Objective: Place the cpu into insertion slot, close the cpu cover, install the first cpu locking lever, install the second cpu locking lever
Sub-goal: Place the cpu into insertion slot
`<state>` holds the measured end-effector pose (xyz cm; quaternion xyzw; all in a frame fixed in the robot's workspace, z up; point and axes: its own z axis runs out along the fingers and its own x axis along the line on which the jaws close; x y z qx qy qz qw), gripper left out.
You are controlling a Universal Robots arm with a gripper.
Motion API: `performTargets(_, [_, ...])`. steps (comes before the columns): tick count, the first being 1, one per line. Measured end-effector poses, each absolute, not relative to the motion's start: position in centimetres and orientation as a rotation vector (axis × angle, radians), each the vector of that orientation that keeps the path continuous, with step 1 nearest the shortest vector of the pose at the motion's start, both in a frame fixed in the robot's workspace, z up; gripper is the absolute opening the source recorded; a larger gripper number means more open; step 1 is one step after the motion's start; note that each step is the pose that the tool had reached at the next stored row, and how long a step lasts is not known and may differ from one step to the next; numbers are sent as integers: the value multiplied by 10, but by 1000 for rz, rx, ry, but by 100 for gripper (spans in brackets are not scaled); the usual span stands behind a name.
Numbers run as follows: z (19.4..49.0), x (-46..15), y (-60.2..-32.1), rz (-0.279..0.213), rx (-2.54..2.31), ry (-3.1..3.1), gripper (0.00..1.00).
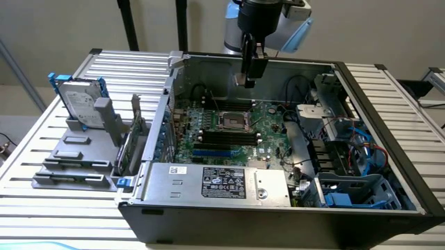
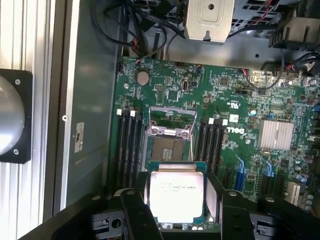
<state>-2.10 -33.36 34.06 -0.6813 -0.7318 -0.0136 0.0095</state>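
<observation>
on the slatted metal worktop [image 1: 41,208], toward its left edge in the exterior view, a grey holder [image 1: 76,161] carries a hard drive [image 1: 78,104] standing on edge in a blue bracket. just beside it, the open computer case [image 1: 278,229] takes up the middle and right of the worktop.

along the case's near edge lies a silver power supply [image 1: 215,182] with a label. beyond it the green motherboard [image 1: 271,130] covers the case floor. the insertion slot [image 1: 234,121] sits amid the board, with black memory slots [image 2: 127,145] running along two of its sides. in the wrist view the slot's dark centre is bare, and the cpu cover [image 2: 171,120] is raised off it, on the side nearest the coin battery [image 2: 143,77].

the gripper [image 1: 249,78] hangs over the far part of the case, well above the board and apart from the slot. its dark fingers [image 2: 216,197] are set wide and pinch the cpu [image 2: 176,194] by two opposite edges. the chip's pale metal face is toward the wrist camera. it is up in the grip, not seated in the slot.

further right on the board is a ribbed silver heatsink [image 2: 276,135]. a blue drive cage [image 1: 358,195] fills the case's near right corner.
</observation>
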Motion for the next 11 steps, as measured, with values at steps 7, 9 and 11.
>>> performTargets(7, [330, -17, -329, -31, -2160, -2243, 55])
performTargets(9, [327, -15, -328, -28, -2169, -2233, 55])
performTargets(11, [323, -15, -325, -27, -2175, -2225, 55])
